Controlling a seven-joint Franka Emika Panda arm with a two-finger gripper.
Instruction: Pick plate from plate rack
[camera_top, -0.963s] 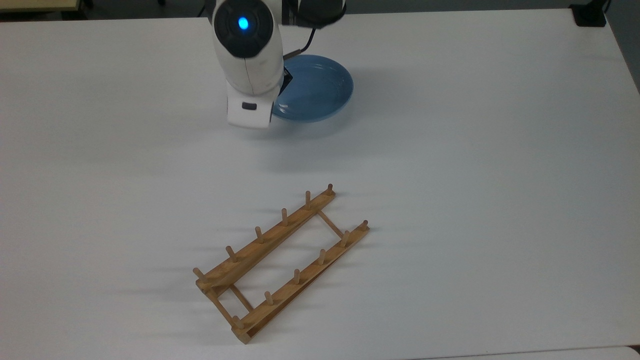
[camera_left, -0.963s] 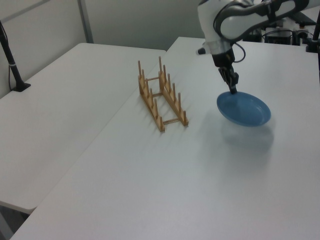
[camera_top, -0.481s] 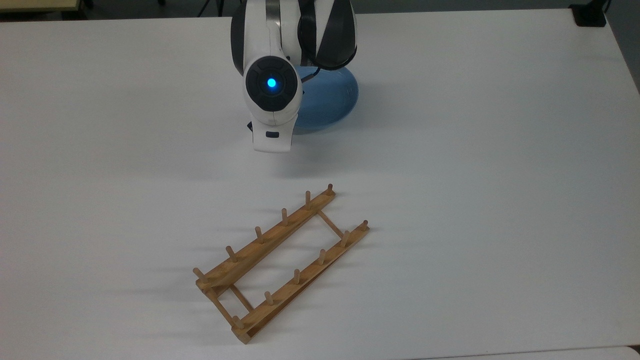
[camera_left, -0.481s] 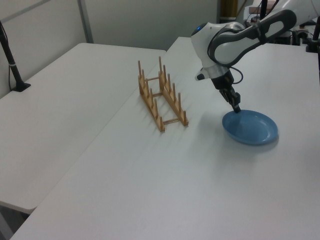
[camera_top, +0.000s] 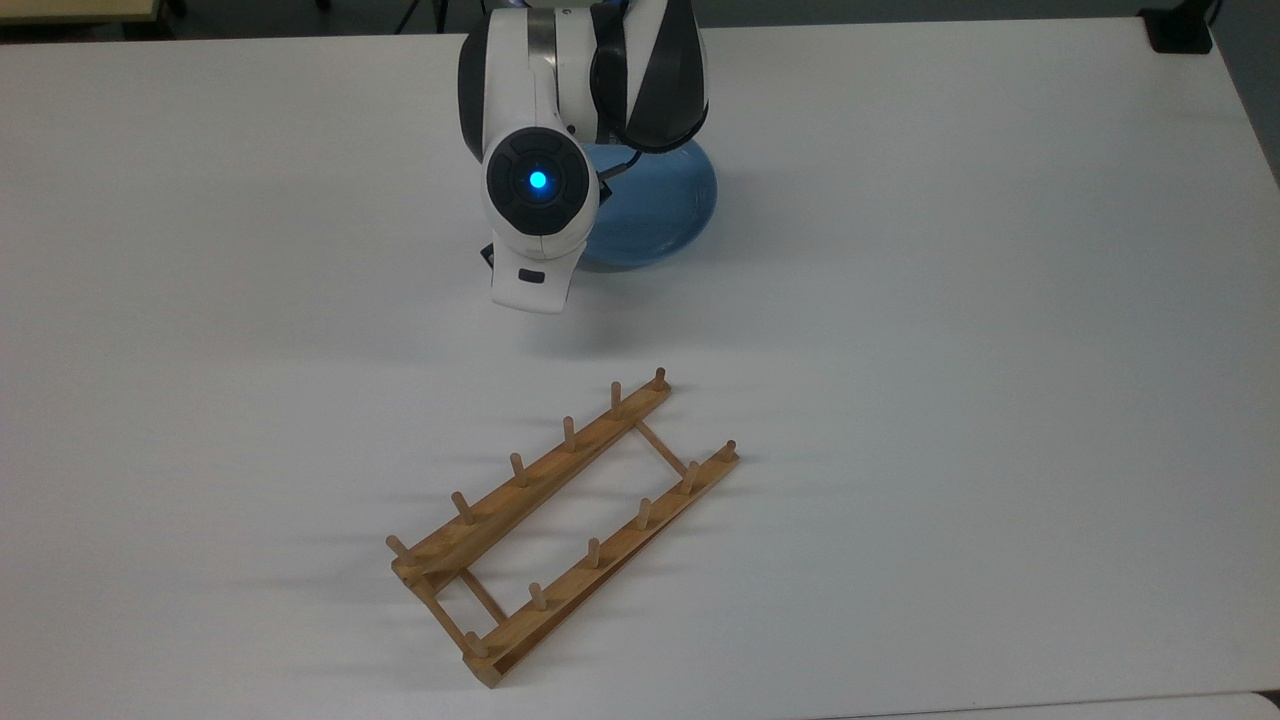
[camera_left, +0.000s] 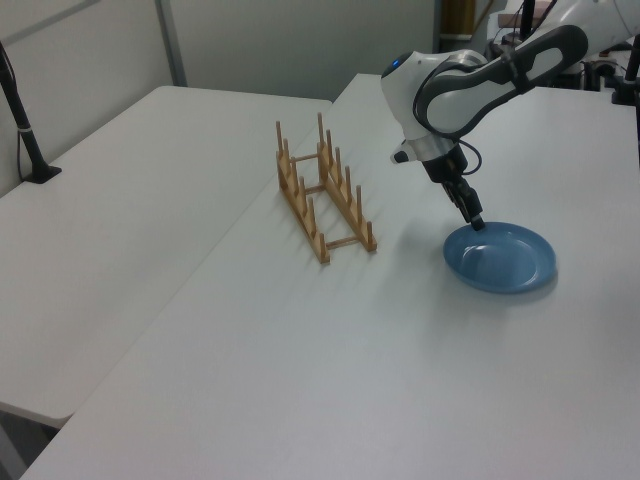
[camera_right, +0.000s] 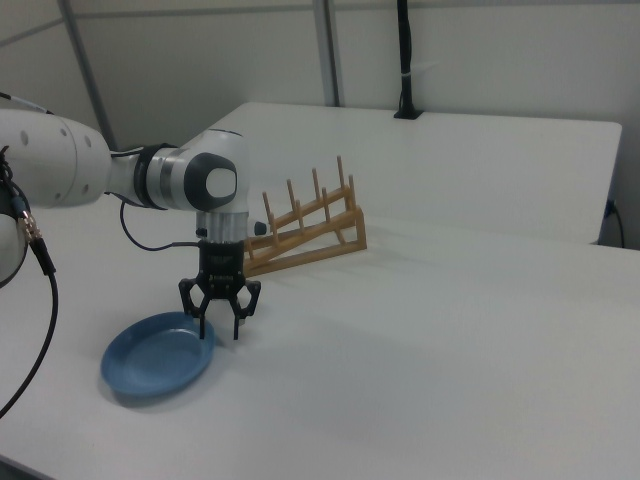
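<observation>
White laminate everywhere: the bench (camera_top: 950, 300) is smooth and matte, and in the left view a second white table (camera_left: 110, 210) butts up against it on the left view's left, with a black post (camera_left: 22, 120) standing at its far edge. Pale partition walls (camera_right: 480, 50) with grey metal uprights close off the room behind.

Moving across the top view from its left, here's the plate rack (camera_top: 562, 524), light-brown wood, two long rails joined by thin crossbars, round pegs standing up from each rail. It lies at a slant on the bench with nothing in it. In the right view it shows as a low wedge (camera_right: 305, 236) behind the arm.

Further along, the arm (camera_top: 560, 120), glossy white shell with black joints and a blue light glowing on its round cap. Below it the gripper (camera_right: 222, 320) points down at a slant, and the fingers (camera_right: 237, 322) are spread apart, holding nothing, their tips just above the plate's near rim.

And the plate (camera_top: 660, 205), round, shallow, plain light blue with a raised rim, sits flat on the bench, well apart from the rack. The left view has it (camera_left: 500, 258) at the left view's right, with the fingers over the rim edge nearest the rack.
</observation>
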